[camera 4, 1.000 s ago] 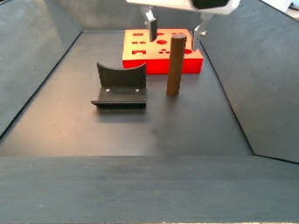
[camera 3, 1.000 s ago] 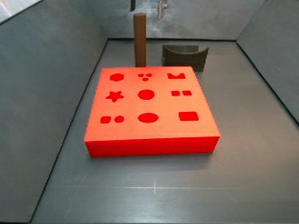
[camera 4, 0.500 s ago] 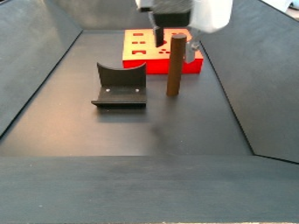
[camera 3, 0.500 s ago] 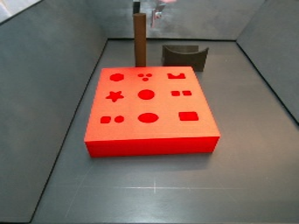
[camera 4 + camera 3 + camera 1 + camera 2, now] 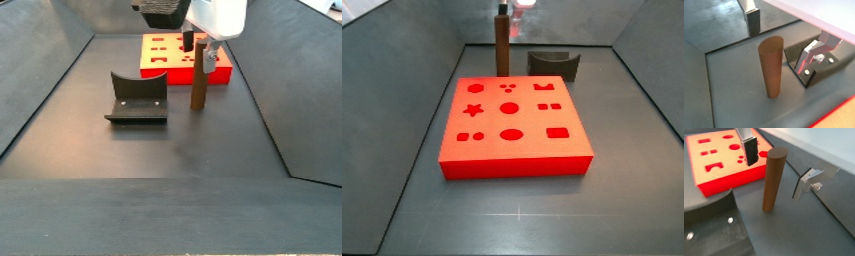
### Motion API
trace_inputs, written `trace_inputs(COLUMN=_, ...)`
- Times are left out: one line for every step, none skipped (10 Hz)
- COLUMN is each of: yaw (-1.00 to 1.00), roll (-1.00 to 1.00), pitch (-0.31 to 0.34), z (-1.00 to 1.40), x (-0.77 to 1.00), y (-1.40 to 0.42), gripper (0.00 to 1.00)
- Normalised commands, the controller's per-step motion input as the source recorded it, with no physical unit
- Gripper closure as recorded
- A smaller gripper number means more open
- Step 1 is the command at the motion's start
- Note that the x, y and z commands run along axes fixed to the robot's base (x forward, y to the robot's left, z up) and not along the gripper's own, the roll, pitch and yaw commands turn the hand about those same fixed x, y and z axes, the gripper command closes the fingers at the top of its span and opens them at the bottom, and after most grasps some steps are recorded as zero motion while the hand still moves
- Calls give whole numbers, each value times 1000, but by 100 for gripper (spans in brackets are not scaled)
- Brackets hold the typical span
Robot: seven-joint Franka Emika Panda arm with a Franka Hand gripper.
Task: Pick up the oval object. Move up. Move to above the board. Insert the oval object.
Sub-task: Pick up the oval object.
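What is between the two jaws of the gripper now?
The oval object stands upright between the open jaws of the gripper; both wrist views show gaps on each side.

Floor [image 5: 516,215]: flat, matte dark grey, faint pale sheen across the near part. Enclosed like a bin. Left wall [image 5: 396,60] and right wall [image 5: 656,50] are plain grey panels leaning outward as they rise. Far wall [image 5: 576,22] grey, seams where it meets the floor. Fixture [image 5: 138,97] stands on the floor left of centre in a side view. A horizontal seam crosses the near floor [image 5: 147,205]. Light even, diffuse, with soft shadows only. Bright pale strip beyond the right wall's rim [image 5: 318,6].
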Motion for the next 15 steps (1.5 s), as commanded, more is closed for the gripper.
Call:
trace_inputs(yaw=-43, roll=0, pitch=-37, z=0, x=-371, y=-97, gripper=0)
trace_inputs(yaw=0, roll=0, pitch=-54, z=-74, x=-477, y=-14, gripper=0)
trace_inputs(yaw=0, roll=-10, pitch=-51, z=0, x=-203, y=0, gripper=0)
trace_inputs(yaw=0, roll=0, pitch=0, z=0, x=0, y=0, gripper=100)
trace_inputs(yaw=0, roll=0, pitch=0, z=0, x=0, y=0, gripper=100)
trace_inputs(yaw=0, roll=0, pitch=0, z=0, x=0, y=0, gripper=100)
trace_inputs(yaw=0, roll=0, pitch=0, z=0, x=0, y=0, gripper=100)
trace_inputs(yaw=0, roll=0, pitch=0, z=0, x=0, y=0, gripper=100)
trace_inputs(yaw=0, roll=0, pitch=0, z=0, x=0, y=0, gripper=100)
trace_inputs(yaw=0, roll=0, pitch=0, z=0, x=0, y=0, gripper=100)
trace_inputs(yaw=0, roll=0, pitch=0, z=0, x=0, y=0, gripper=100)
trace_inputs(yaw=0, roll=0, pitch=0, z=0, x=0, y=0, gripper=100)
trace_inputs(yaw=0, roll=0, pitch=0, z=0, x=0, y=0, gripper=100)
trace_inputs(yaw=0, roll=0, pitch=0, z=0, x=0, y=0, gripper=100)
trace_inputs(yaw=0, roll=0, pitch=0, z=0, x=0, y=0, gripper=100)
